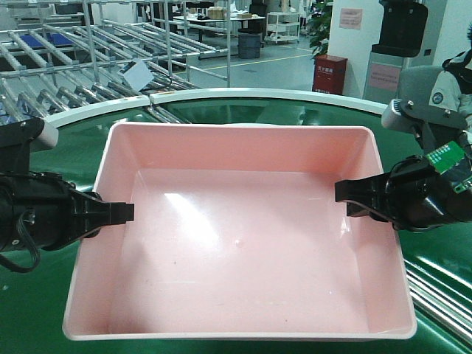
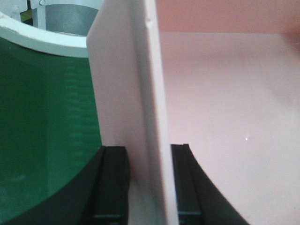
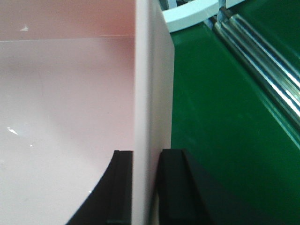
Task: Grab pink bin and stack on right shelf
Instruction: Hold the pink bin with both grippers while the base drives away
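Where the left gripper [image 1: 125, 212] meets the pink bin [image 1: 243, 243], its two black fingers [image 2: 112, 185] straddle the left wall, one outside and one inside, drawn narrow with the wall pinched between them; the right gripper [image 1: 345, 200] does likewise on the right wall, its fingers [image 3: 123, 187] pressed against both faces of the plastic in the right wrist view. That makes two grippers, four fingers and one bin, held from opposite sides about midway along its length.

The bin sits in the middle of the front view, long side across, over a green belt [image 1: 74, 140]; inside it only the bare, glossy floor shows, with light glints and a few tiny specks.

A white curved rail [image 1: 243, 94] borders the belt just behind the bin's far rim; bright metal bars [image 1: 442, 295] run along the belt near the bin's right front corner, beside the right arm. Beyond the rail on the left stand several sloping roller racks [image 1: 110, 59]; farther back are one dark crate [image 1: 249, 44] and one red box [image 1: 330, 74]. One person in a pale jacket [image 1: 459, 88] is at the right edge, behind the right arm.
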